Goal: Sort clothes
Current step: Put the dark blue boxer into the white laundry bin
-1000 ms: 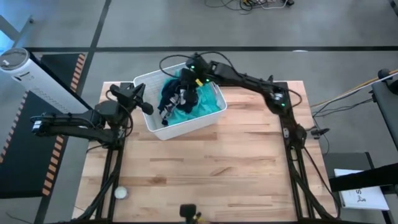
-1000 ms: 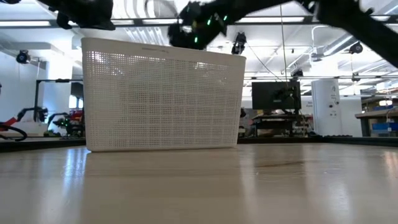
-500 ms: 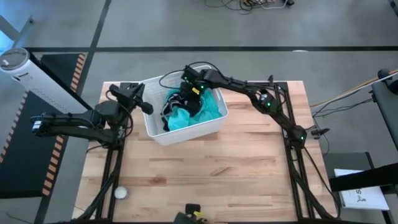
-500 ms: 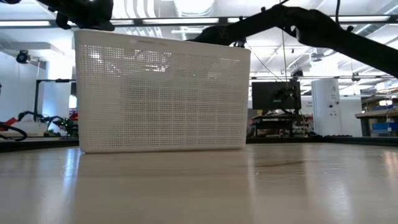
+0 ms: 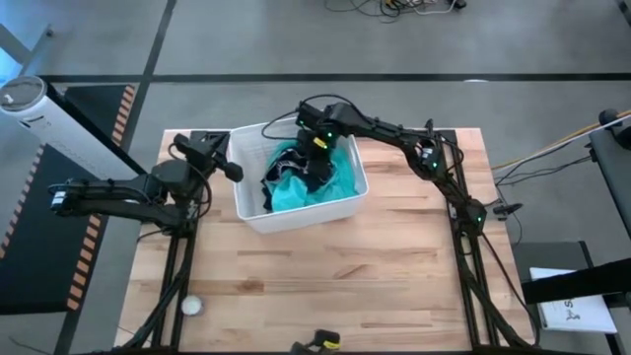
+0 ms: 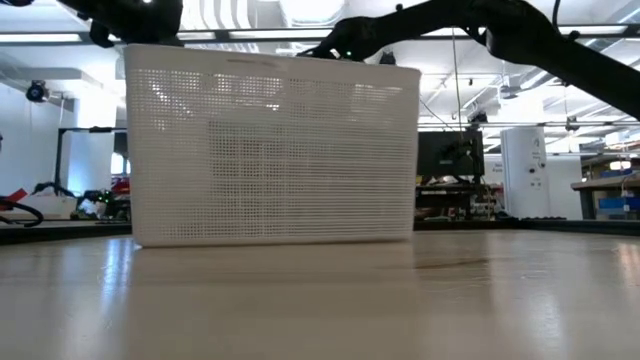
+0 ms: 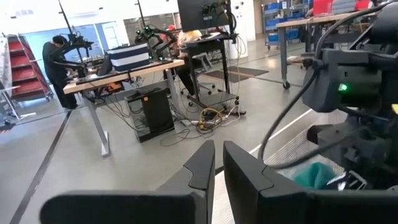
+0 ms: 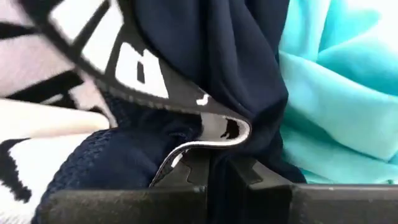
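- High view: right gripper (image 5: 317,158) down in white basket (image 5: 258,212) among teal garment (image 5: 296,191) and dark clothes.
- Right wrist view: fingers pinched on black shorts (image 8: 186,74) waistband; best lifted straight up.
- Left wrist view: left gripper (image 7: 214,163) closed, parked beside the basket.

The basket (image 5: 254,212) sits on the far half of the table (image 5: 325,286), a little left of centre. The clothes (image 5: 296,185) lie heaped inside it. My right gripper (image 5: 317,166) is down in that heap, near the basket's far right side, and seems to be nipped on the shorts (image 8: 186,93). My left gripper (image 5: 233,171) waits just beside the basket's left wall.
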Controlling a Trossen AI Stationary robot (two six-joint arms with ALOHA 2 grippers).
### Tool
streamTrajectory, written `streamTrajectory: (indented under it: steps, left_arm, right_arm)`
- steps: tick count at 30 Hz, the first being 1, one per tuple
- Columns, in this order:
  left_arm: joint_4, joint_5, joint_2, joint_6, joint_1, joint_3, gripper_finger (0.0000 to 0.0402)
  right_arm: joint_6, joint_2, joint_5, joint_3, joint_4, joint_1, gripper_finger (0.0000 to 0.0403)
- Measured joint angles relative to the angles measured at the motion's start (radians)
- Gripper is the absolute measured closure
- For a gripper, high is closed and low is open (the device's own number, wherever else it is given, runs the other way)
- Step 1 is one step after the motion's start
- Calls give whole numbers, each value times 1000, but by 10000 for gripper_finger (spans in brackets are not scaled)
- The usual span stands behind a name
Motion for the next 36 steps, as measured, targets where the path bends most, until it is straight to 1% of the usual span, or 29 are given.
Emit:
streamTrajectory:
  steps: [6,10,14,17,20,22,26,28,31,34,36]
  left_arm:
    - [-12,0,0,0,0,0,381]
    - [-33,1,-1,-11,0,0,381]
    - [-52,1,-2,-22,0,0,381]
    - [-52,10,-2,-22,0,0,381]
    - [-51,34,-2,-23,0,0,381]
    - [-51,35,-1,-23,0,0,381]
    - [-51,48,0,-23,0,0,381]
    - [-51,71,0,-23,0,0,381]
    - [-48,91,3,-23,0,0,381]
    - [-48,92,7,-25,0,0,381]
    - [-47,102,10,-28,0,0,381]
  right_arm:
    - [-20,-20,47,-49,-39,-1,401]
    - [-56,-93,59,-159,-19,-4,401]
    - [-71,-207,60,-350,88,-10,401]
    - [-71,-318,60,-530,192,-21,401]
    - [-4,-428,57,-708,298,-36,401]
    - [75,-496,57,-815,371,-48,401]
    - [189,-607,55,-981,509,-60,401]
    - [204,-659,53,-1029,547,-59,401]
    - [201,-724,49,-1053,542,-56,395]
    - [195,-776,49,-1050,535,-55,375]
    - [185,-809,49,-1031,538,-55,353]
